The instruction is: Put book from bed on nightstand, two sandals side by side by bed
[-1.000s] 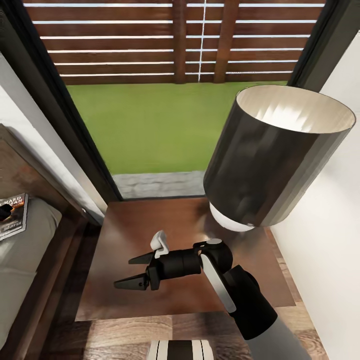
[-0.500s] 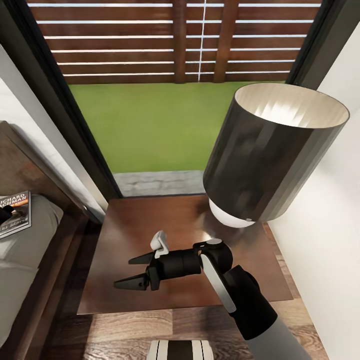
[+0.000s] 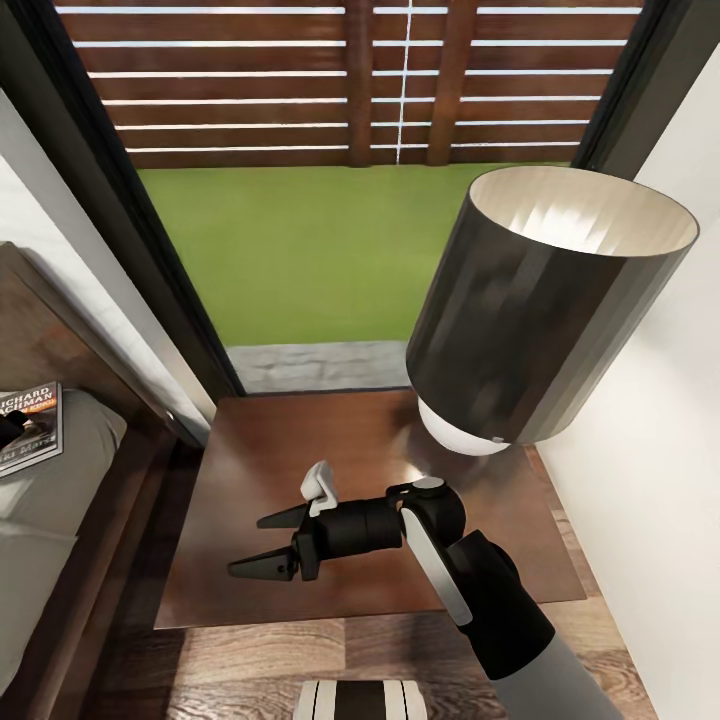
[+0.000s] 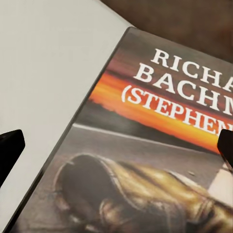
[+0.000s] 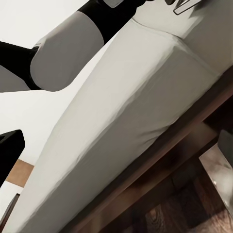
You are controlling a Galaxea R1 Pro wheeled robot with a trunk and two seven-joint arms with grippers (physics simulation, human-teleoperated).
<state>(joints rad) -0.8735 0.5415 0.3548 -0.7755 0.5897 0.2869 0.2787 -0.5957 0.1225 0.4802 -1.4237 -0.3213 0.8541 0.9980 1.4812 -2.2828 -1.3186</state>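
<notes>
The book [image 3: 25, 428] lies on the bed [image 3: 50, 520]; a lamp [image 3: 545, 310] stands on the nightstand [image 3: 300, 450].

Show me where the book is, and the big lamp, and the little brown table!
book [image 4: 145, 145], left wrist view: on its cover picture.
lamp [image 3: 540, 320], head view: on the dark side of its shade.
nightstand [image 3: 300, 450], head view: on a bare part of its glossy top.

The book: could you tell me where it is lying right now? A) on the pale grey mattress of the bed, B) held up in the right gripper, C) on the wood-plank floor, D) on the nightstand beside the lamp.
A: the book lies flat on the bed's pale mattress, left of the nightstand; the open right gripper over that top holds nothing.
</notes>
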